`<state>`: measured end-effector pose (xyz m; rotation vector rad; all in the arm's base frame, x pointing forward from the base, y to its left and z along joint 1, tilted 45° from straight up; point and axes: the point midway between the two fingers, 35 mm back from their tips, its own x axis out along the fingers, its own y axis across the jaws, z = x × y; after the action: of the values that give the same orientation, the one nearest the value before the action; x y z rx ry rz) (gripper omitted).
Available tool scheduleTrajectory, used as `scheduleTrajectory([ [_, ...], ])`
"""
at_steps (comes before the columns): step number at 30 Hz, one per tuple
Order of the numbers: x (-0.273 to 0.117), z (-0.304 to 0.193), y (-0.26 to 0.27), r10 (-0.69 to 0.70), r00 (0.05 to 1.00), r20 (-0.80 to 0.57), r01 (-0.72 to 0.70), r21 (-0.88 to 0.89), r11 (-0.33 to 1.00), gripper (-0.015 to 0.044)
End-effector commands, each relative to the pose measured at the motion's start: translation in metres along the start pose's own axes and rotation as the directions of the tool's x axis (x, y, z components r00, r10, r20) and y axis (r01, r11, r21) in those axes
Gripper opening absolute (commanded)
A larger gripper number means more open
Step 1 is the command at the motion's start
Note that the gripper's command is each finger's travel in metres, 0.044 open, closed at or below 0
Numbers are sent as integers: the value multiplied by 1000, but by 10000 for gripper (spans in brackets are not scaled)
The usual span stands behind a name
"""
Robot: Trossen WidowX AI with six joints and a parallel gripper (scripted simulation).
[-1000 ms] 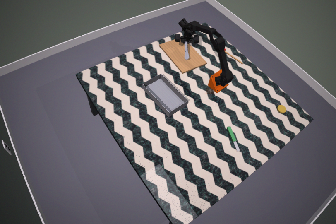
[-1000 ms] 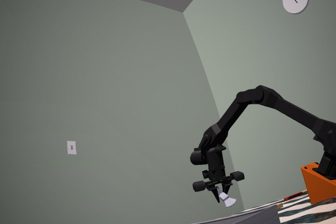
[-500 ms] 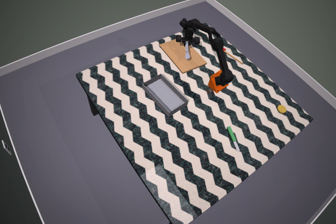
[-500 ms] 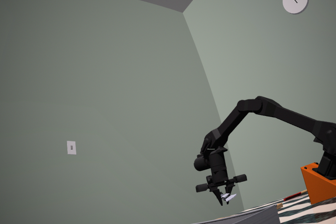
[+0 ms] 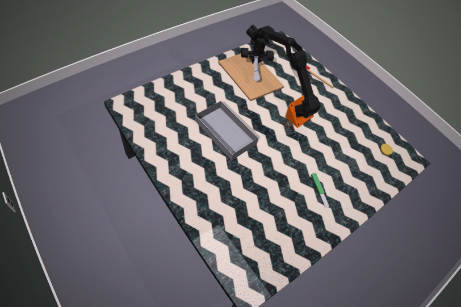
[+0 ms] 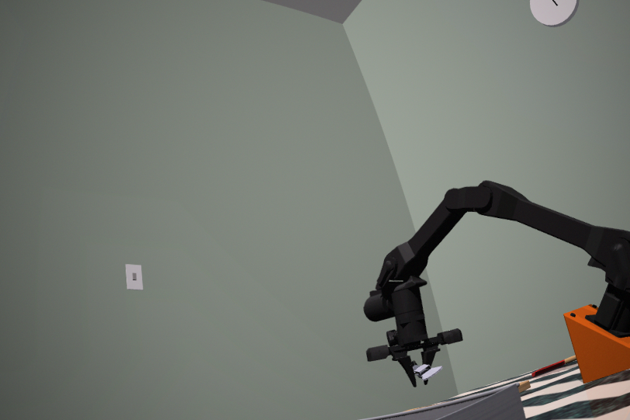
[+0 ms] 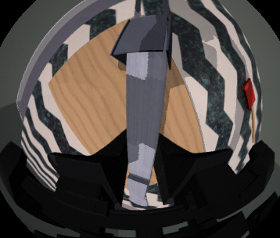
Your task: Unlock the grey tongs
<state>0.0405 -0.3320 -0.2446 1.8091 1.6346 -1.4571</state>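
One pair of black fingers clamps the slim grey metal tongs (image 7: 144, 112), roughly level over the tan wooden board (image 5: 250, 78) below; next: lower, lay flat w/ arms spread, release.

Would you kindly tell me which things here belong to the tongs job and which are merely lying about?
Job:
- tongs, held in the claw
- board
- tin, now without the tongs

Lying about:
- green-handled knife
- yellow disc
- red-tipped wooden stick
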Motion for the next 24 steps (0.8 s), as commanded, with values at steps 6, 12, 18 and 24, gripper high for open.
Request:
scheduleTrajectory([
  [6, 16, -3, -1, 4, 1000, -2, -4, 2, 1000, -150],
  [12, 26, -4, -2, 7, 1000, 2, -7, 2, 1000, -150],
  [18, 25, -4, -2, 5, 1000, 3, -5, 3, 1000, -124],
  [24, 25, -4, -2, 5, 1000, 3, -5, 3, 1000, 34],
])
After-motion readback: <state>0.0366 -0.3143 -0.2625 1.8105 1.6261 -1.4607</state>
